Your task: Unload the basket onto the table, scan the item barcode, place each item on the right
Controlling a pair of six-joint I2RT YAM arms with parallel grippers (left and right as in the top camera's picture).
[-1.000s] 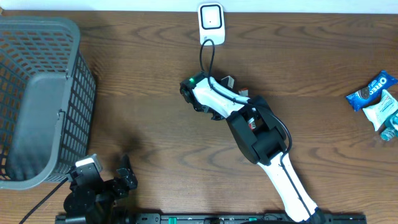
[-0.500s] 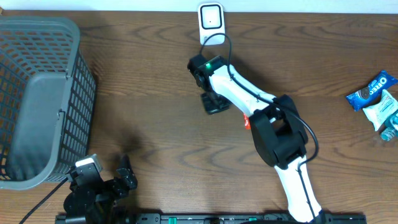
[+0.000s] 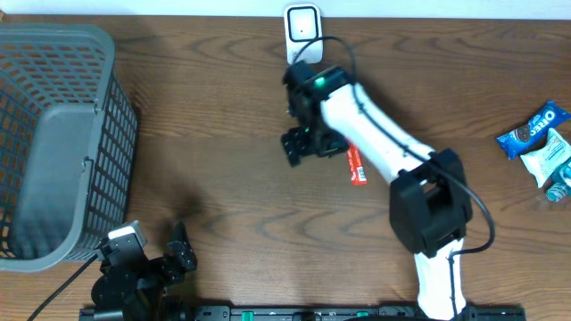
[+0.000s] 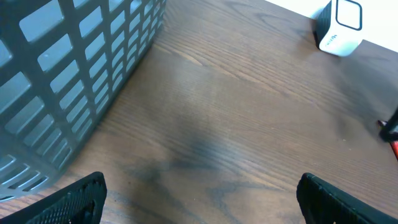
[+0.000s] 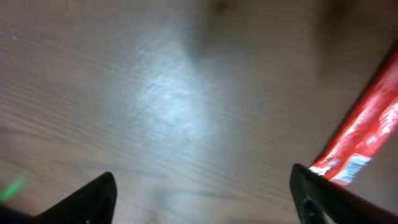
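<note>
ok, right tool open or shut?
Open. Right wrist view: the right tool has its fingers wide apart, bare table between; the red packet lies beside one finger, ungripped.

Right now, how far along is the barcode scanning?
Done: nothing the pictures prove; whether it scanned is not shown. In hand: nothing. The red packet lies on the table near the scanner, both arms' jaws open. Still to do: more snacks wait at the right edge; the basket looks empty.

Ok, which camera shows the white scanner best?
Overhead: the white scanner appears nearly whole, its square window in plain view. Left wrist catches it only at the frame's top edge, cropped. Right wrist misses it, showing just tabletop and a red packet.
</note>
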